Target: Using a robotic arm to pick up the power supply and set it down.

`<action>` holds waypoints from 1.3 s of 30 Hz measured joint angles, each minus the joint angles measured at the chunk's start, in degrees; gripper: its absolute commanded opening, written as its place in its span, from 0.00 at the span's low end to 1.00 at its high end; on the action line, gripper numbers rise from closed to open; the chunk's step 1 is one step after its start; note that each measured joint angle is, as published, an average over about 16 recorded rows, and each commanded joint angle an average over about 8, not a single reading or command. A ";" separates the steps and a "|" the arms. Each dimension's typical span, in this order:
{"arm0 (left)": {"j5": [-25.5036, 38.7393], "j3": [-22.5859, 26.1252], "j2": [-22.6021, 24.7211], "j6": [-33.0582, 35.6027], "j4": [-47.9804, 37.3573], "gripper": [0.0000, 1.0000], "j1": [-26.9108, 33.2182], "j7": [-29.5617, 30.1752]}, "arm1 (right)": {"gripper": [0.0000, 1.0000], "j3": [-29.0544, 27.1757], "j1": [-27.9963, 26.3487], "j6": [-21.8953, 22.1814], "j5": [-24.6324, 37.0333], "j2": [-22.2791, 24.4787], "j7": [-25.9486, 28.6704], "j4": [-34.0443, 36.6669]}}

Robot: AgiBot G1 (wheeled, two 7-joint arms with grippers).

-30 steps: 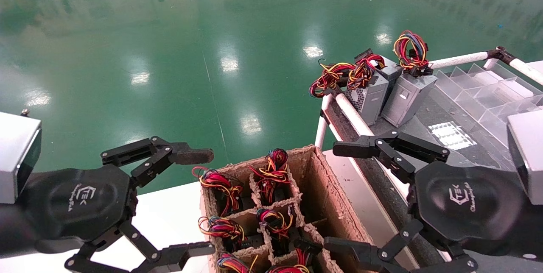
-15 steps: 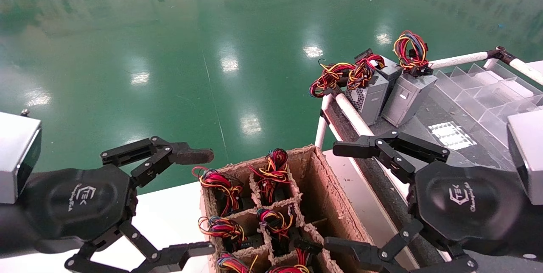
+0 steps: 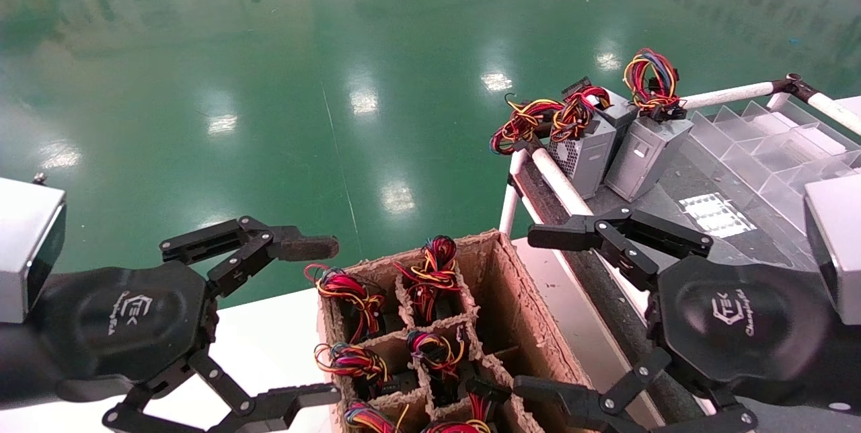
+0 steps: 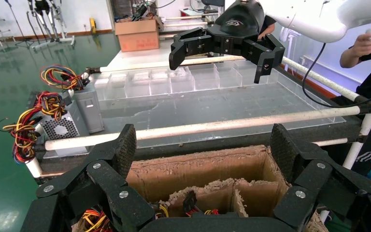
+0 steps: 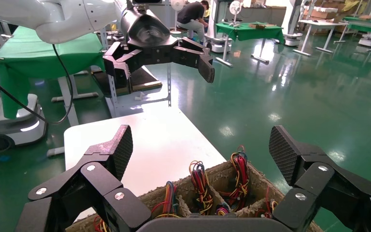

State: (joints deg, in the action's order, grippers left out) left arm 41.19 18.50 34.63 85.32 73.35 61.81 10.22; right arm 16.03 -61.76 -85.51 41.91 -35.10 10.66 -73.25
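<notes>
Both grippers stand wide open and empty, flanking the carton at the bottom of the head view. The left gripper (image 3: 306,315) sits at lower left over the white table (image 3: 269,345), the right gripper (image 3: 548,312) at lower right beside the rack's padded rail (image 3: 558,184). Judged from this, neither arm has committed to a pick.

The pulp-fibre carton (image 3: 511,298) is rough, brown and divided into cells. Each occupied cell holds a power supply (image 3: 430,278) standing on end, so only its looped red, yellow and black wire bundle shows above the partitions; the cells presumably keep units apart and upright.

At upper right, three grey metal power supplies (image 3: 646,150) stand together on the rack, one showing a perforated vent grille. Behind them stand clear plastic dividers (image 3: 767,150), evidently the set-down slots.
</notes>
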 measured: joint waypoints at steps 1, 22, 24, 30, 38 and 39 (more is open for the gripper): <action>0.00 0.00 0.00 0.00 0.00 1.00 0.00 0.00 | 1.00 0.00 0.00 0.00 0.00 0.00 0.00 0.00; 0.00 0.00 0.00 0.00 0.00 1.00 0.00 0.00 | 1.00 0.00 0.00 0.00 0.00 0.00 0.00 0.00; 0.00 0.00 0.00 0.00 0.00 1.00 0.00 0.00 | 1.00 0.00 0.00 0.00 0.00 0.00 0.00 0.00; 0.00 0.00 0.00 0.00 0.00 0.75 0.00 0.00 | 1.00 0.00 0.00 0.00 0.00 0.00 0.00 0.00; 0.00 0.00 0.00 0.00 0.00 0.00 0.00 0.00 | 1.00 0.00 0.00 0.00 0.00 0.00 0.00 0.00; 0.00 0.00 0.00 0.00 0.00 0.00 0.00 0.00 | 1.00 0.00 0.00 0.00 0.00 0.00 0.00 0.00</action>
State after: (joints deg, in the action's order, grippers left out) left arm 41.19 18.50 34.63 85.32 73.35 61.81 10.22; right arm 16.03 -61.76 -85.51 41.91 -35.10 10.66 -73.26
